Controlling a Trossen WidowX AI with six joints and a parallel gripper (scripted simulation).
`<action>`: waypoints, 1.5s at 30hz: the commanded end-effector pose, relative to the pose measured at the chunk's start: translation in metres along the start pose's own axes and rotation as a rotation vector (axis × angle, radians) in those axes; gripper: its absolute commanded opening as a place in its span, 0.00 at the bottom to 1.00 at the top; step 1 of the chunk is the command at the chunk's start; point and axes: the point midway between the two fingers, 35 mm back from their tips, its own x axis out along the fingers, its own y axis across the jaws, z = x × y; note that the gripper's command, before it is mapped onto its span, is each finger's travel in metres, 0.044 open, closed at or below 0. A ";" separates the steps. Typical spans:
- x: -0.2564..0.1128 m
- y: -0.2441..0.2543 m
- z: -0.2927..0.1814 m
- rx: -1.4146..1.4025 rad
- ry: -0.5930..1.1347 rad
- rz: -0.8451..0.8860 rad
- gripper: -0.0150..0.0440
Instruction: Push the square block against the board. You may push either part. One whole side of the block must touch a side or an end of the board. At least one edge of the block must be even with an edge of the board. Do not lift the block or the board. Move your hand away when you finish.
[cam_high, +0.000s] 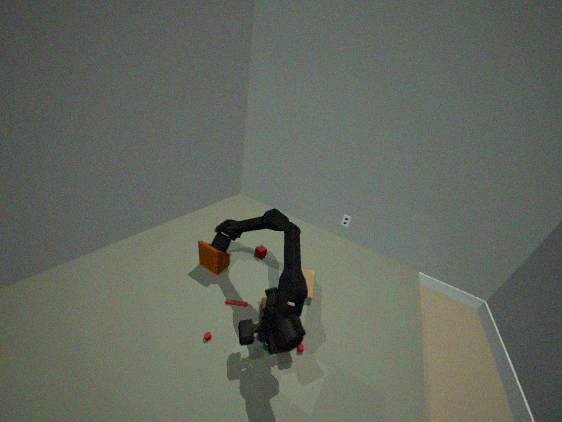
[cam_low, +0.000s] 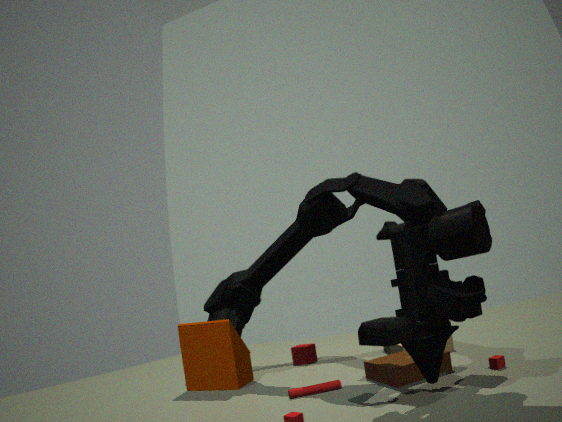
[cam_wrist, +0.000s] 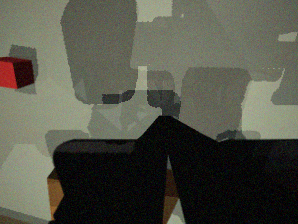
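Observation:
A brown wooden piece (cam_high: 264, 302) (cam_low: 387, 372) (cam_wrist: 54, 197) lies flat on the table, partly hidden by the arm and fingers. A pale tan piece (cam_high: 309, 285) (cam_low: 450, 344) lies behind it in the exterior view. Much of both is covered, so I cannot tell which is the square block and which the board, or whether they touch. My gripper (cam_low: 432, 381) (cam_wrist: 163, 121) is shut and empty, pointing down. Its tips are low, close to the table, in front of the brown piece in the exterior view. Contact with it cannot be made out.
A small red cube (cam_high: 300, 348) (cam_low: 496, 362) (cam_wrist: 17, 73) lies beyond the gripper. A larger red cube (cam_high: 260, 251) (cam_low: 304, 354), a red rod (cam_high: 236, 303) (cam_low: 315, 389) and another small red cube (cam_high: 207, 336) (cam_low: 293, 417) lie around. An orange block (cam_high: 212, 258) (cam_low: 207, 355) stands by the arm's base.

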 end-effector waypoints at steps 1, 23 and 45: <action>-0.039 0.001 0.002 -0.004 -0.016 0.000 0.25; -0.057 -0.003 -0.045 -0.471 -0.014 -0.004 0.25; -0.050 -0.020 -0.133 -1.232 -0.008 -0.007 0.25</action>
